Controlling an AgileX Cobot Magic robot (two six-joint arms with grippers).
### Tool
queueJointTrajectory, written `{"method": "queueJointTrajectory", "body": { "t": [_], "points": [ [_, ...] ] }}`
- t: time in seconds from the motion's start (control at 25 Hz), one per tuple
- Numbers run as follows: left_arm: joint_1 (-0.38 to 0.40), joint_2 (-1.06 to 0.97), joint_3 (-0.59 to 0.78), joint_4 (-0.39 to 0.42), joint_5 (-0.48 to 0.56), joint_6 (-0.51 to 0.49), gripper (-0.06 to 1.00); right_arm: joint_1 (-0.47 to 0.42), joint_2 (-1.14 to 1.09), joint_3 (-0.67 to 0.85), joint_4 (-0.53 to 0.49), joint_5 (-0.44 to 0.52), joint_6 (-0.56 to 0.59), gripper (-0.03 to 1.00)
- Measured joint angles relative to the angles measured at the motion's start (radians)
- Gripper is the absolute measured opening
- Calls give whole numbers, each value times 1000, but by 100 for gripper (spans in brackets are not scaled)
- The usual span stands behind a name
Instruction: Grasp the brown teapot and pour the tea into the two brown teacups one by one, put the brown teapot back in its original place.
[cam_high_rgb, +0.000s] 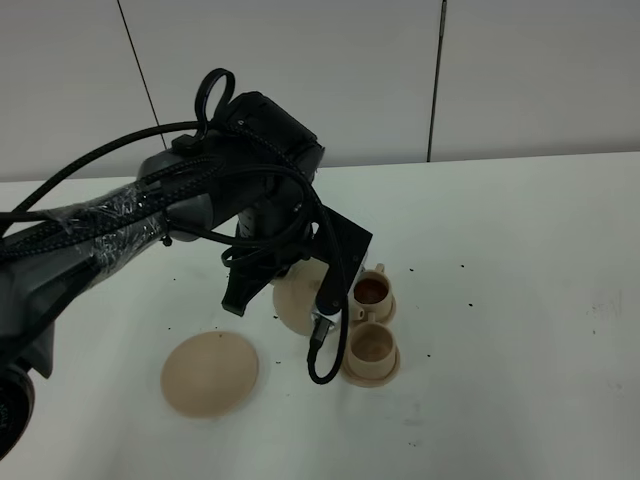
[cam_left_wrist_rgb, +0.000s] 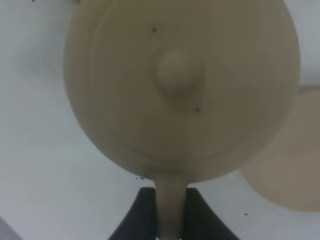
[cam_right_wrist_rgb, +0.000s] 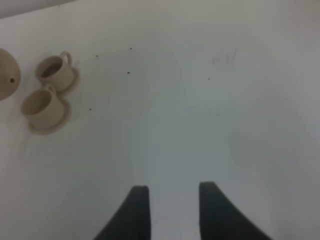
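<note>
— Where is the teapot (cam_high_rgb: 298, 298)?
— There is one. It is off the big saucer (cam_high_rgb: 210, 373), over the middle of the desk (cam_high_rgb: 520, 260) and well in from the back edge. The left claw (cam_left_wrist_rgb: 171, 195) is clenched on its handle (cam_left_wrist_rgb: 171, 220), one finger on each side. The left wrist view looks straight onto the lid and its knob (cam_left_wrist_rgb: 177, 75). From above, the left arm (cam_high_rgb: 120, 225) hides most of the pot, so I cannot tell its tilt or how high it hangs.
— And to pour into?
— Two: the back cup (cam_high_rgb: 372, 291) and the front cup (cam_high_rgb: 371, 345), close together in a row that runs from the back edge toward the front. Each sits on its own small saucer (cam_high_rgb: 372, 380). They are just beside the teapot, on its side toward the right edge. The back cup holds dark brown liquid. The front cup looks pale inside, and I cannot tell whether anything is in it.
— The big saucer?
— One, bare, near the teapot but apart from it, toward the front left corner.
— The other claw?
— The right claw (cam_right_wrist_rgb: 173, 190) is released, its fingers apart with nothing between them. It hangs over bare desk, well apart from both cups.
— Anything more?
— Small dark specks (cam_high_rgb: 411, 269) scattered on the desk around the cups.
</note>
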Motion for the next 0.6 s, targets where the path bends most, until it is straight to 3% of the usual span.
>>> {"method": "queueJointTrajectory", "body": {
  "t": [0.6],
  "points": [
    [-61, 0, 0, 143, -27, 1, 17, 0, 0, 0, 2, 0, 0, 24]
  ]
}}
